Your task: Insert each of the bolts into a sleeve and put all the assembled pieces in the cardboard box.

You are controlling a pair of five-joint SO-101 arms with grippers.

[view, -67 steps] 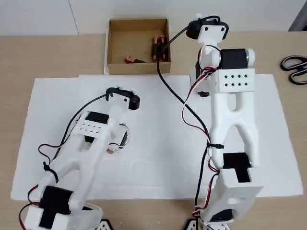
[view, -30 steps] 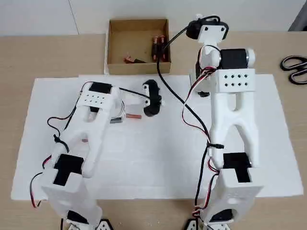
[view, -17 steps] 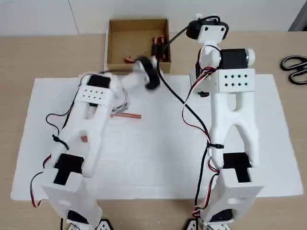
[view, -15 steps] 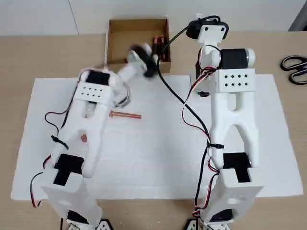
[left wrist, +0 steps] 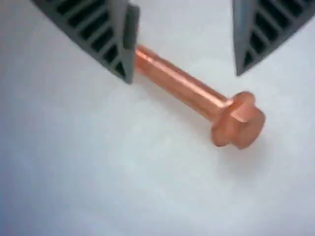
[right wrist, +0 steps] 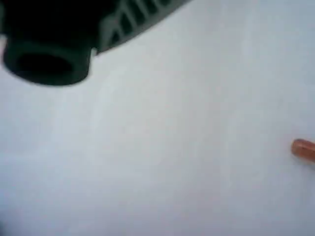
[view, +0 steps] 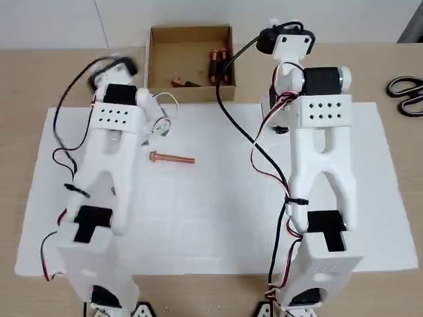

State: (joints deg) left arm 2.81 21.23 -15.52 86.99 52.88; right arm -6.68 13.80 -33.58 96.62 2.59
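The left gripper [left wrist: 183, 71] has its two dark ribbed fingers [left wrist: 106, 34] spread wide apart, closed on nothing. Beneath them a copper bolt [left wrist: 197, 96] lies flat on the white sheet [left wrist: 98, 172]. Its plain shank end runs behind one fingertip, and its flanged hex head lies out past the other finger. In the high view the left arm stretches forward over the sheet's far left part, with the wrist bent so the gripper points down between the bolt and the cardboard box [view: 156, 63].

The right gripper [right wrist: 93, 44] is clamped on a black sleeve [right wrist: 47, 64], open end showing, held above the sheet well apart from the bolt. The right arm reaches straight forward, its gripper turned down at the sheet's far edge near the box's right corner. A black cable [view: 244, 132] trails across the sheet between the arms.

Inside the box, assembled pieces [view: 218, 65] lie side by side against the right wall. Scissors [view: 404, 89] rest on the bare wooden table [view: 39, 79], far right.
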